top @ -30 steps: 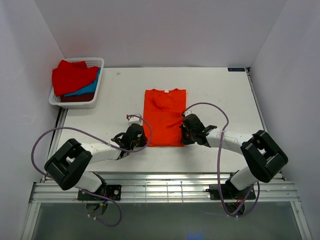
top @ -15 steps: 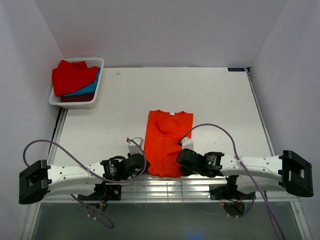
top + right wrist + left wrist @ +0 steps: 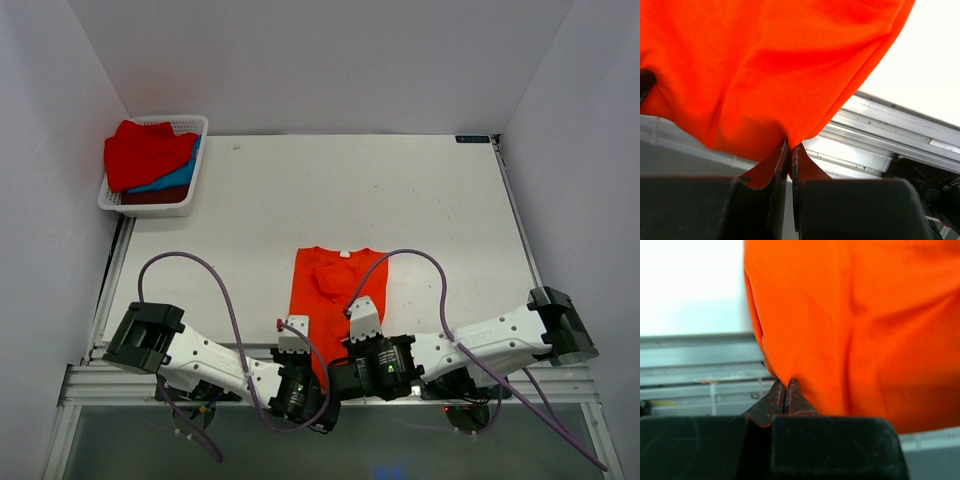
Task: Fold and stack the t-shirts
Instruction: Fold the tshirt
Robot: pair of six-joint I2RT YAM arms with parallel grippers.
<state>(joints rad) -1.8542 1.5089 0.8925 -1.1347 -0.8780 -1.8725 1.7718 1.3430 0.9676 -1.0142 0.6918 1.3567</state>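
My left pincer (image 3: pixel 785 388) is clamped on the near left corner of the orange-red t-shirt (image 3: pixel 337 285), jaws pressed together on the cloth. My right pincer (image 3: pixel 790 150) grips the near right corner likewise. Since a second ago both have dragged the shirt toward me, and its hem is now over the counter (image 3: pixel 420 200) edge. The other t-shirts (image 3: pixel 145 150) stay in the basket (image 3: pixel 170 208).
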